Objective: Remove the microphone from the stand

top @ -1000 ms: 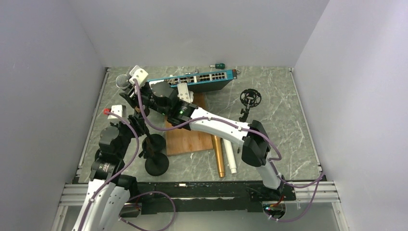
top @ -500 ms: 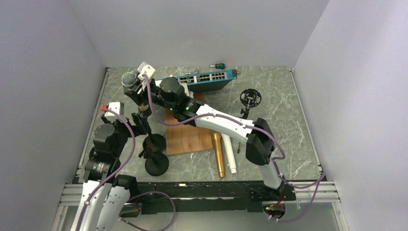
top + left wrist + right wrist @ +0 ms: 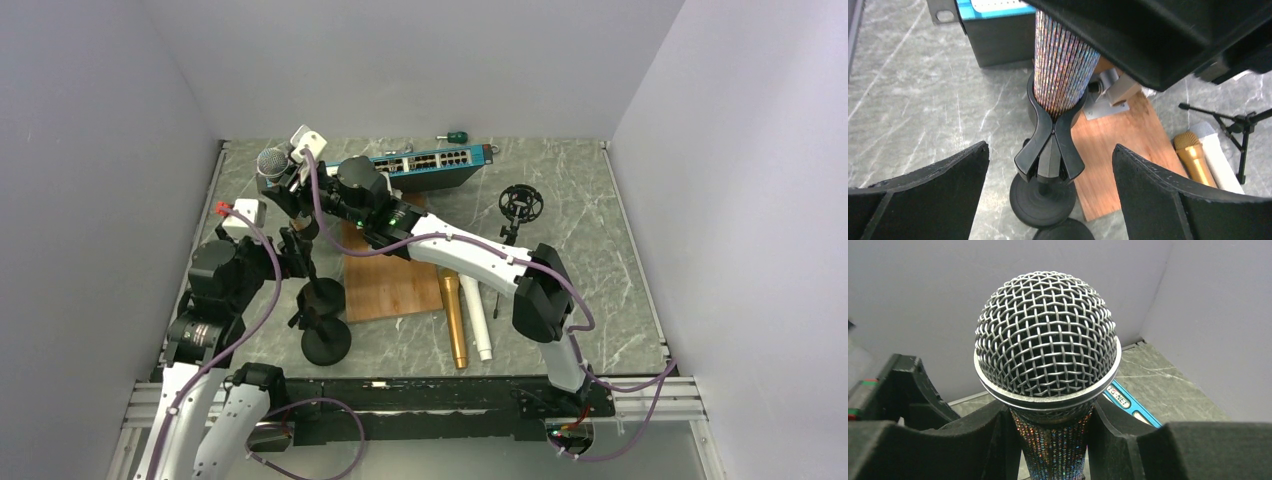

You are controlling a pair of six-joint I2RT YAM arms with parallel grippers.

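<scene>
Right gripper (image 3: 288,185), upper left of the top view, pinches the microphone (image 3: 270,160) above the stand (image 3: 325,335); left gripper (image 3: 297,262) sits beside the pole. In the left wrist view, its fingers (image 3: 923,185) are spread wide either side of the clip (image 3: 1050,145), which cradles the glittered handle at centre. In the right wrist view, the pads (image 3: 973,440) press on the handle below the mesh head, centre frame.

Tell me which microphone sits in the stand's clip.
The glittery microphone, held by the right gripper; the gold microphone and the white microphone lie flat on the table.
</scene>
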